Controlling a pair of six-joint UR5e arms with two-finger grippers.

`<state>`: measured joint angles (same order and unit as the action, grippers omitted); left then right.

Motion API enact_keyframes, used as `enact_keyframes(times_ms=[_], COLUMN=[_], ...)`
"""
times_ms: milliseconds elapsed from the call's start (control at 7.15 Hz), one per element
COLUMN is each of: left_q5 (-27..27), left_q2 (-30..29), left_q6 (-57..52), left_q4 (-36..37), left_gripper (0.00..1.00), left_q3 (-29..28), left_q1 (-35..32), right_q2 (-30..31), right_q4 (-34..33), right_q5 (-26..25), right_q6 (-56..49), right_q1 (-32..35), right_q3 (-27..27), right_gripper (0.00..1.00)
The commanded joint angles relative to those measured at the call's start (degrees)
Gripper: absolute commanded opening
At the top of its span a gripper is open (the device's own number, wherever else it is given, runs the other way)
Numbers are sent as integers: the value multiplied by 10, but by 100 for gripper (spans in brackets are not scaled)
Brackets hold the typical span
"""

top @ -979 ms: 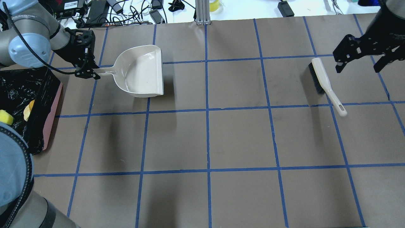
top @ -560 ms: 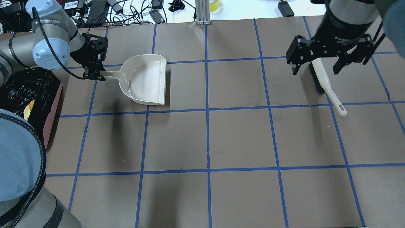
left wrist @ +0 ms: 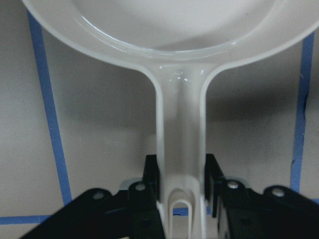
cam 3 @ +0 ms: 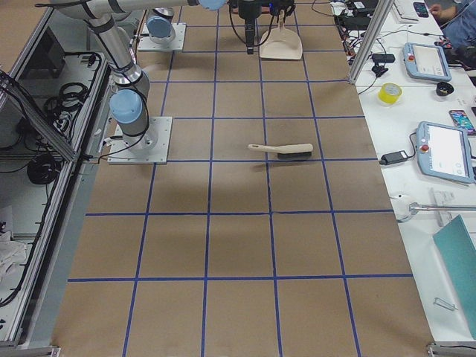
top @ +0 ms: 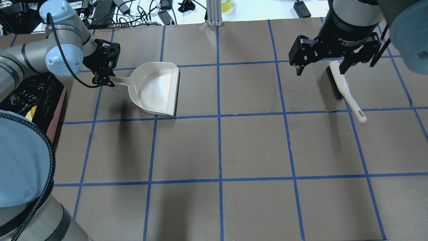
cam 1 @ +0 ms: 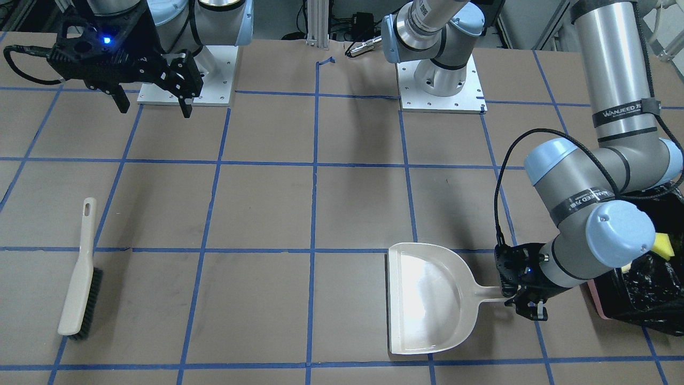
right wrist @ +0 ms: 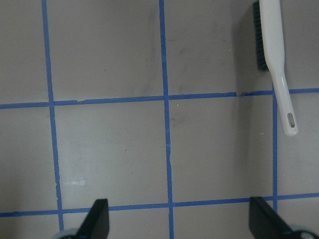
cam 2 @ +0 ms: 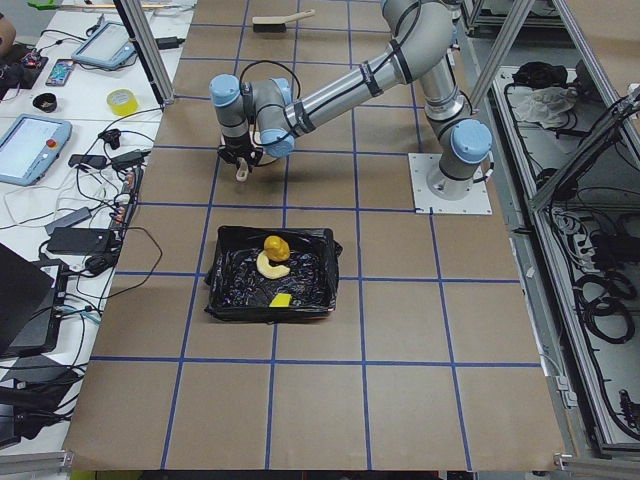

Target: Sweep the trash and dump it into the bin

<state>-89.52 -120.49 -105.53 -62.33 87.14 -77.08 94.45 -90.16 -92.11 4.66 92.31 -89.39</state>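
Note:
My left gripper is shut on the handle of the cream-white dustpan, which is empty and lies level, low at the table. The wrist view shows both fingers clamping the handle. The pink bin with its black bag holds the bread roll, the croissant and the sponge wedge. The bin stands just left of the dustpan. My right gripper is open and empty, raised above the table, left of the brush.
The cream brush with black bristles lies on the table at the far right and also shows in the right wrist view. Cables and devices lie beyond the table's far edge. The arm bases stand at the robot's side.
My left gripper has lowered the dustpan a little, still beside the bin. My right gripper has moved left, past the brush head, still open.

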Motion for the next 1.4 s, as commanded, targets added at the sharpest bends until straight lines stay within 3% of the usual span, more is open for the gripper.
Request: enact_keyframes(times_ms=[0,420,560,839,1259], left_q5=[2,12,41,76,69], left_q2=[0,43,65,99,161], left_q6=[2,100,146,272,373], left_q4=[3,-5,-10,-58,-152], left_gripper=[87,92,93,100,100], left_q3=[15,17,16,15,19], left_q1=[0,-10,-11,-15,-20], right_q2=[6,19,18,18,21], right_q4=[-9,-10,-12,-12,-11], right_q5=[-3,-1,0,-3,1], right_q6=[0,2,2,3,4], right_q1=[0,0,-1,-1,0], right_q3=[3,1,3,3,1], right_gripper=[100,100,100,100,100])
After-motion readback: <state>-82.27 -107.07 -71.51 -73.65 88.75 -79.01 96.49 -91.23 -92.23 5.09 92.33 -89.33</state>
